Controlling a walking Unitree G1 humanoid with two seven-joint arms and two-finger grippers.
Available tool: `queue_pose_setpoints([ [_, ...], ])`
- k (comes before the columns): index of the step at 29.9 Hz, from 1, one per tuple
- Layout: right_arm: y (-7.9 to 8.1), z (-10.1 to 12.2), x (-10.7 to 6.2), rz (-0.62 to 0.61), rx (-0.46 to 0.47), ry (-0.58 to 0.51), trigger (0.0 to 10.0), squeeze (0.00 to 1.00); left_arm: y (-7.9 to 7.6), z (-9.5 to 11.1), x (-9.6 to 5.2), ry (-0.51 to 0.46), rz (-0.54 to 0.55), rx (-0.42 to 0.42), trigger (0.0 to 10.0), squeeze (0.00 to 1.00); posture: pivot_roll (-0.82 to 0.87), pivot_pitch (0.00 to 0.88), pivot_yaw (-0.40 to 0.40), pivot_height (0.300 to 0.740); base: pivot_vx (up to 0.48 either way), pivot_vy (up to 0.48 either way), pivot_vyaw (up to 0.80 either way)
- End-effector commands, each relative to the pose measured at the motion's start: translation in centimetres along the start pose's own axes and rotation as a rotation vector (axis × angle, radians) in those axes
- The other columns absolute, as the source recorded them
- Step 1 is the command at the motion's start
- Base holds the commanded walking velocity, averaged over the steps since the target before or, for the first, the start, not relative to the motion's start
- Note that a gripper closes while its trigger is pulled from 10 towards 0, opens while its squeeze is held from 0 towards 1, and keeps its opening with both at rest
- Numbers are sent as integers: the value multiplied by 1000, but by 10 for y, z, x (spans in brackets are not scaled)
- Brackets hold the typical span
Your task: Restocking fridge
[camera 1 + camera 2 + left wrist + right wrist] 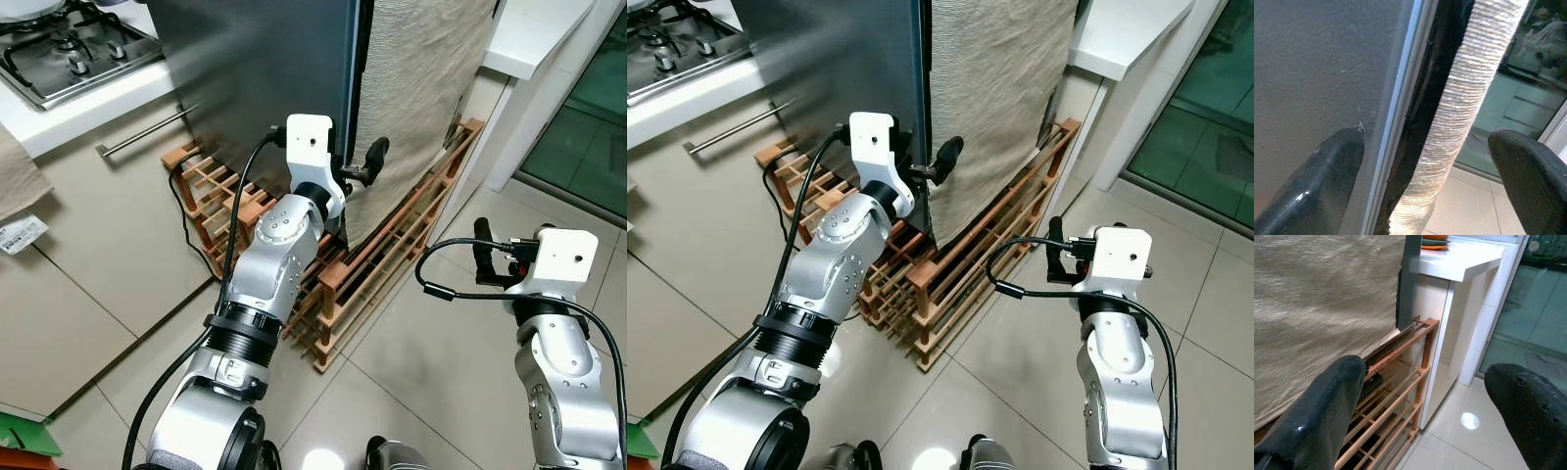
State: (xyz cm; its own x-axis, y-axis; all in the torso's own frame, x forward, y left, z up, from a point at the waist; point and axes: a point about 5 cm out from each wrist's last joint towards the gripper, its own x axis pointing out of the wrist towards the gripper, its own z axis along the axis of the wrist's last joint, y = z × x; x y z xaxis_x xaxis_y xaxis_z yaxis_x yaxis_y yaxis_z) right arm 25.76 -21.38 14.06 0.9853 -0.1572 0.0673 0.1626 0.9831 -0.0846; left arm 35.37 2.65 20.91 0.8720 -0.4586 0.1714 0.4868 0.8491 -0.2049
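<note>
Left eye view: the dark grey fridge (265, 78) is being seen standing closed, a beige woven cloth (421, 88) hanging down its right side. The left gripper (355, 168) is being held at the fridge door's edge, where door and cloth meet. A wooden rack (343, 284) is lying on the tiled floor (431, 372) at the fridge's foot. The hob (69, 49) is being carried on the white worktop (88, 103) at upper left.

Right eye view: the right gripper (1055, 257) is being held high over the floor, near the rack's outer end, touching nothing.

Left wrist view: jaws are standing wide open, holding nothing; one finger (1317, 186) is lying against the grey door face, the other beyond the cloth, with the door edge and cloth between them.

Right wrist view: jaws are standing wide open and empty, pointed at the rack and a white cabinet (1449, 333) beside the fridge.
</note>
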Motion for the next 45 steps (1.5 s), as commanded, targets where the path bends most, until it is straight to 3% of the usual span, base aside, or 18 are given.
queue_pose_setpoints([
  [1, -1, 3, -3, 1, -11, -4, 10000, 0, -29, 9, 11, -37, -62, -51, 10000, 0, -267, 133, 49, 740, 0, 0, 0],
  [7, -2, 2, -5, -4, -13, 1, 10000, 0, -36, 21, 15, -69, -112, -103, 10000, 0, -276, 137, 58, 740, 0, 0, 0],
  [18, -3, 2, -6, -16, -15, 4, 10000, 0, -41, 25, 22, -75, -126, -95, 10000, 0, -285, 131, 68, 740, 0, 0, 0],
  [21, -3, 2, -7, -18, -15, 2, 10000, 0, -47, 33, 25, -88, -157, -125, 10000, 0, -286, 121, 77, 740, 0, 0, 0],
  [30, -3, -2, -7, -17, -16, 12, 10000, 0, -54, 20, 10, -23, -206, -169, 10000, 0, -277, 107, 77, 740, 0, 0, 0],
  [39, -2, -2, -3, -10, -18, 9, 10000, 0, -55, 20, 7, -9, -216, -184, 10000, 0, -270, 103, 75, 740, 0, 0, 0],
  [45, 0, -3, -3, -11, -8, 9, 10000, 0, -47, 15, 0, 22, -216, -166, 10000, 0, -260, 110, 77, 740, 0, 0, 0],
])
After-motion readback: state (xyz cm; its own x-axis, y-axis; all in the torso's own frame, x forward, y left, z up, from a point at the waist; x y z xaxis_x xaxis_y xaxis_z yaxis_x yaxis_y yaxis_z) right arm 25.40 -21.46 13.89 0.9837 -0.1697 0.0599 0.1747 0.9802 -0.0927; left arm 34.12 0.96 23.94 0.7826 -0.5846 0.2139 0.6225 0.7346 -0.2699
